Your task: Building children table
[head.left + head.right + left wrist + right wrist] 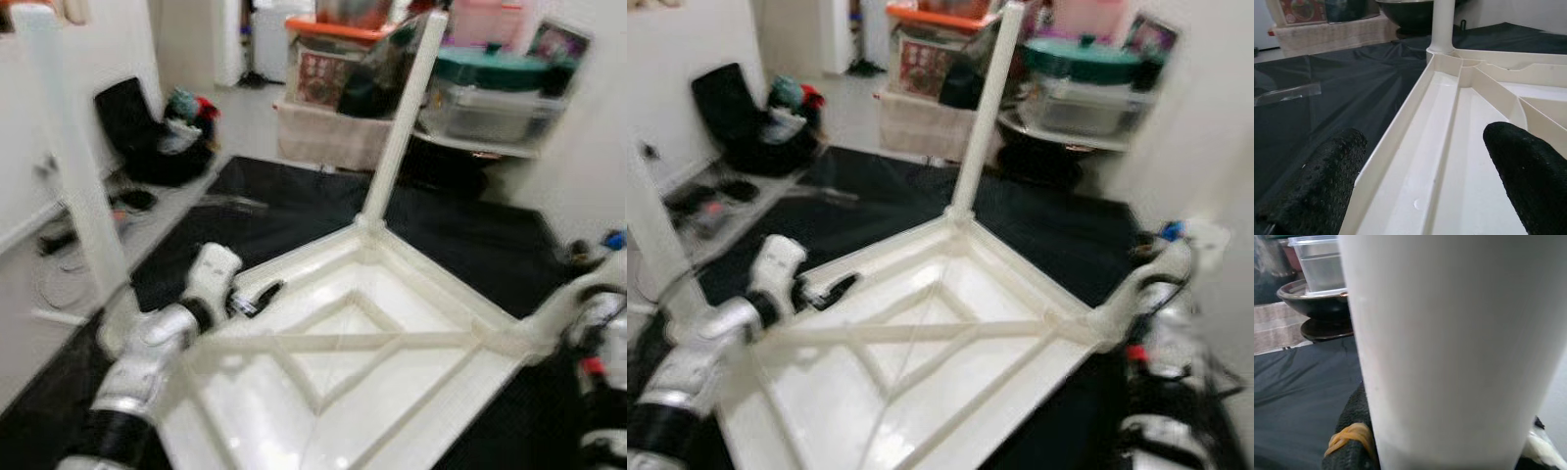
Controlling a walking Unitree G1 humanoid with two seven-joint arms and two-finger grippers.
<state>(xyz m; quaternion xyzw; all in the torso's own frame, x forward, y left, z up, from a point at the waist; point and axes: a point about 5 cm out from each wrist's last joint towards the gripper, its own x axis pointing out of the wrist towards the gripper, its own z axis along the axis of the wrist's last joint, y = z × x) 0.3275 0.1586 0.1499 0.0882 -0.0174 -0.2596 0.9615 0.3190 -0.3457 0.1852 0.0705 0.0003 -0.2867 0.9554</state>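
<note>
Head views, blurred: we saw the white table (392, 362) lying upside down on a black sheet (470, 235), one leg (404, 117) standing up at its far corner. Our left gripper (257, 297) sat at the table's left rim. Another leg (69, 157) stood at the left.

Left wrist: our fingers (1317, 186) were apart, straddling the table's rim (1400, 147), one outside over the sheet, one inside.

Right wrist: a white leg (1449, 347) pressed against a black finger (1354, 431) with a yellow band (1349, 435); we couldn't tell if the right gripper was closed.
</note>
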